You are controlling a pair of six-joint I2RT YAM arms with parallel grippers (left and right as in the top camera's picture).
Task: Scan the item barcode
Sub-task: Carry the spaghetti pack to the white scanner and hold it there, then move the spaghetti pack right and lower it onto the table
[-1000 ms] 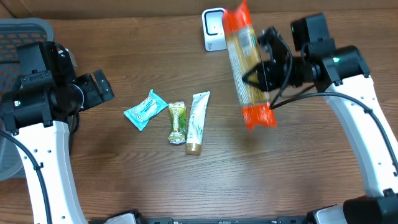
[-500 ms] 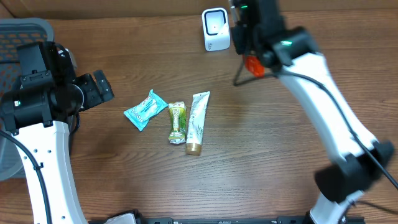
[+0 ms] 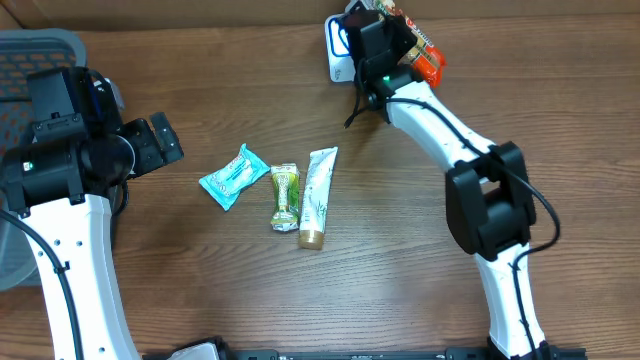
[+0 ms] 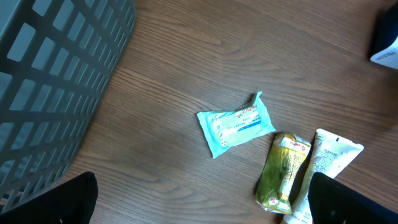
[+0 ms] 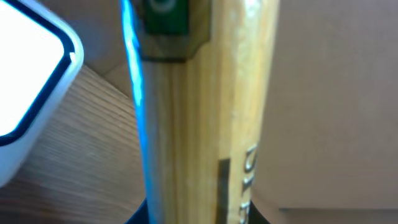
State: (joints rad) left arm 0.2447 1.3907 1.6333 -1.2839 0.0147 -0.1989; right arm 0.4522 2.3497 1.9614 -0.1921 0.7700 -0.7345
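Right hand (image 3: pixel 400 30) grips the packet (image 3: pixel 427 62), holding it just beside the scanner (image 3: pixel 336 66). Left hand (image 3: pixel 165 142) spread wide, empty, well apart from the scanner

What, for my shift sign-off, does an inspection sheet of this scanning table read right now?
Surface: brown wooden table, no spills seen.
Job's things: noodle packet with orange ends, held up beside the white barcode scanner.
Clutter: teal sachet, green wrapped bar and white tube, lying side by side.
Grippers: left gripper open, holding nothing; right gripper shut on the noodle packet.
Cables: black cable looped along the right arm.
Surroundings: grey mesh basket at the left edge.
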